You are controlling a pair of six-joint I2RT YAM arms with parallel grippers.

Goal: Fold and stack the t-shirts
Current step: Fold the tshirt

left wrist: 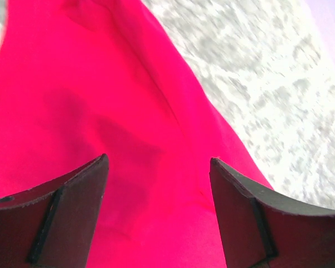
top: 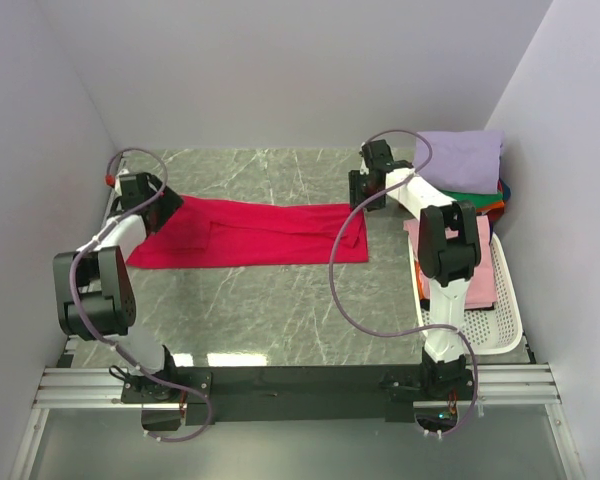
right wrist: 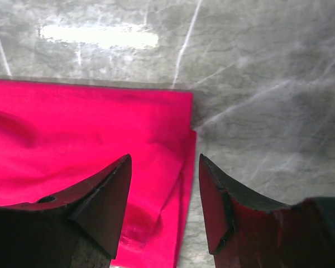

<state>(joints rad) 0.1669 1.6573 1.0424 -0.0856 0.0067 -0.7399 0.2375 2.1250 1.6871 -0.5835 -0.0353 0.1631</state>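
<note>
marble table, red shirt spread, basket right, lavender shirt behind

Bright even overhead light; glare streak on marble table; left wrist view overexposed, soft.

Enclosure and work surface, seen from above and from the wrist views.

A table with a glossy grey-green, white-veined marble-patterned top is closed in on three sides by plain pale walls: a back wall, a left wall and a right wall. Silver aluminium rails are fitted along the near edge, with a black plate between them. Overhead lighting is indicated by bright glare patches near the front edge, and a long white streak is noted on the tabletop in the right wrist view.
</note>
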